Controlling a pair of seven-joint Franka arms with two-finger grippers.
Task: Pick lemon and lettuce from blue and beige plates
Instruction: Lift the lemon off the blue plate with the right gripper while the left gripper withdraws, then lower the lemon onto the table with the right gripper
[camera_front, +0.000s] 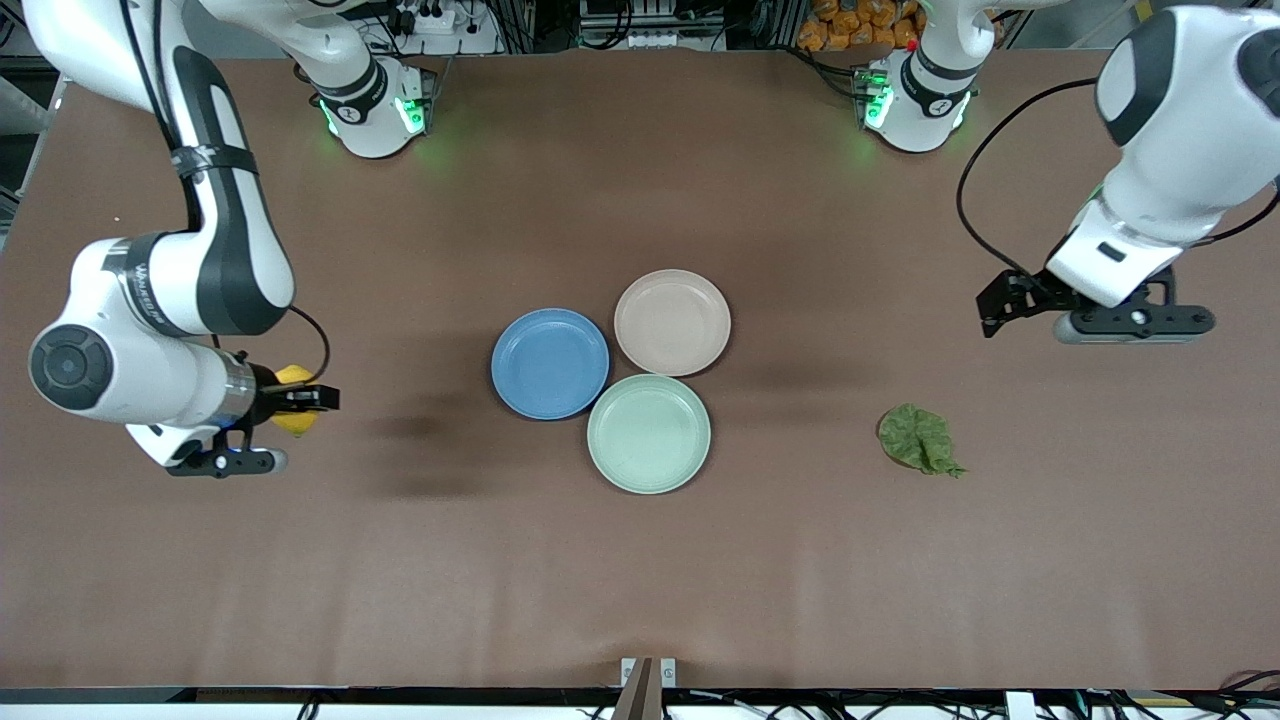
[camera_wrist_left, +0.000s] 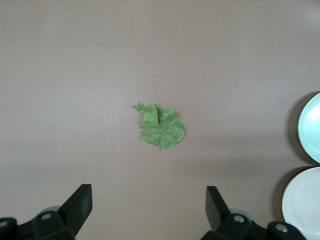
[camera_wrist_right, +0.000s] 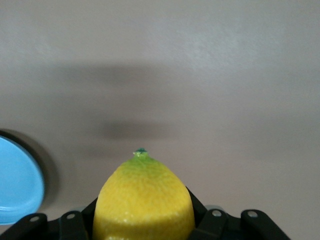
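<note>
My right gripper (camera_front: 300, 398) is shut on the yellow lemon (camera_front: 295, 412) and holds it above bare table toward the right arm's end; the lemon shows at the bottom middle of the right wrist view (camera_wrist_right: 144, 200). The green lettuce leaf (camera_front: 918, 438) lies flat on the table toward the left arm's end, and shows in the left wrist view (camera_wrist_left: 162, 126). My left gripper (camera_front: 1000, 305) is open and empty, up over the table near the lettuce. The blue plate (camera_front: 550, 363) and the beige plate (camera_front: 672, 322) sit empty at the table's middle, touching each other.
A pale mint-green plate (camera_front: 649, 433) sits empty against the blue and beige plates, nearer to the front camera. Its rim (camera_wrist_left: 311, 127) and the beige plate's rim (camera_wrist_left: 302, 202) show in the left wrist view. The blue plate's rim (camera_wrist_right: 20, 182) shows in the right wrist view.
</note>
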